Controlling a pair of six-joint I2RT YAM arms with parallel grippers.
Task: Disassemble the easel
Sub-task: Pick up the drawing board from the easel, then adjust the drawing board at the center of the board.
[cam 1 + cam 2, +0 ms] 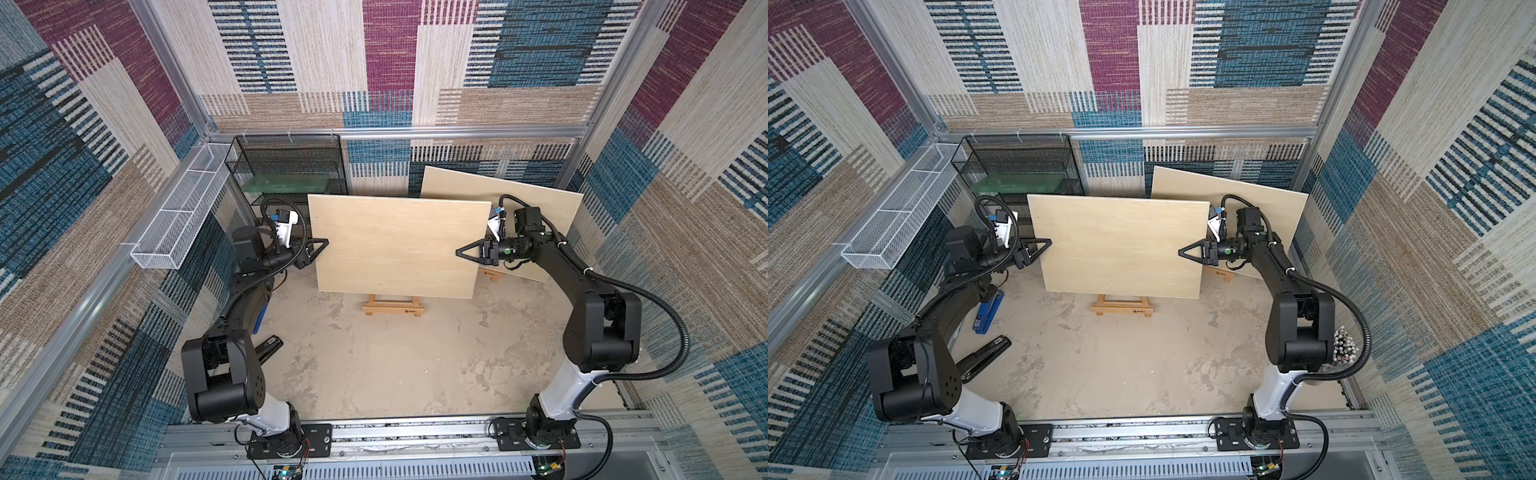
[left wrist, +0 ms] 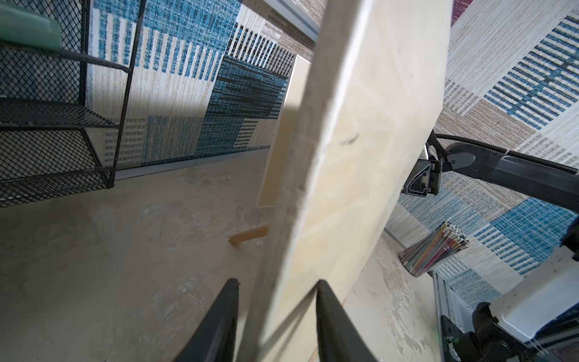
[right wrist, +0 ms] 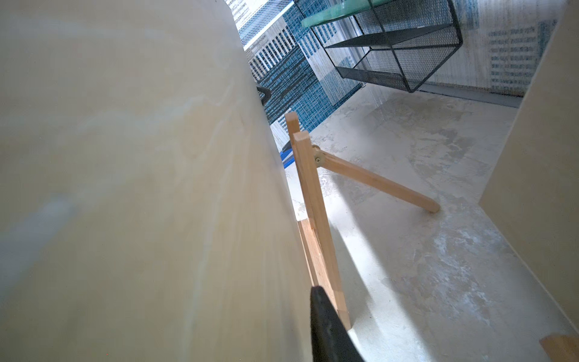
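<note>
A pale wooden board [image 1: 395,245] [image 1: 1121,245] stands tilted on a small wooden easel [image 1: 393,307] [image 1: 1122,308] at mid-floor. My left gripper [image 1: 326,241] [image 2: 277,282] is shut on the board's left edge, one finger on each face. My right gripper [image 1: 458,252] [image 1: 1180,252] pinches the right edge at mid-height. In the right wrist view only one finger [image 3: 322,313] shows, behind the board [image 3: 125,188], and the easel's frame and rear leg [image 3: 313,203] stand just beyond it. I cannot tell whether the board still rests on the easel's ledge.
A second board [image 1: 536,208] leans on another easel [image 1: 490,274] at the back right, close behind my right wrist. A black mesh shelf [image 1: 286,166] and a white mesh basket [image 1: 178,216] stand back left. A blue stapler [image 1: 986,311], a black one [image 1: 984,357] and a pencil jar [image 1: 1343,345] sit by the arms.
</note>
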